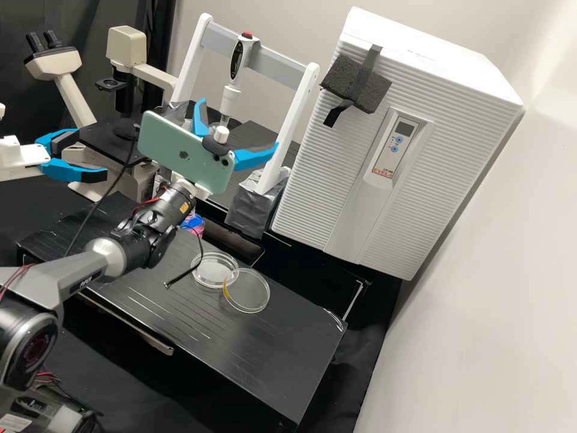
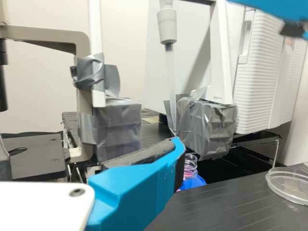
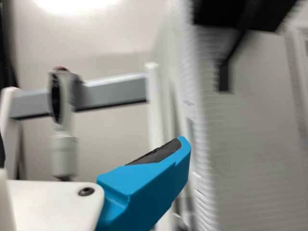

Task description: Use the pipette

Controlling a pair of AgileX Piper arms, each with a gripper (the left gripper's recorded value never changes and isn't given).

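High view: right hand (image 1: 231, 135) spread wide near racked pipette (image 1: 235, 66), left hand (image 1: 89, 154) likewise spread.

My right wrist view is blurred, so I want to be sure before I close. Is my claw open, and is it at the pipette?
Observer: Open. In the high view the right claw has its blue fingers spread wide, level with the lower part of the pipette, gripping nothing.
Operator: Does the pipette carry a tip?
Observer: Yes. The left wrist view shows a clear tip hanging between the taped feet.
Operator: What lies below?
Observer: Two clear dishes on the black tray.
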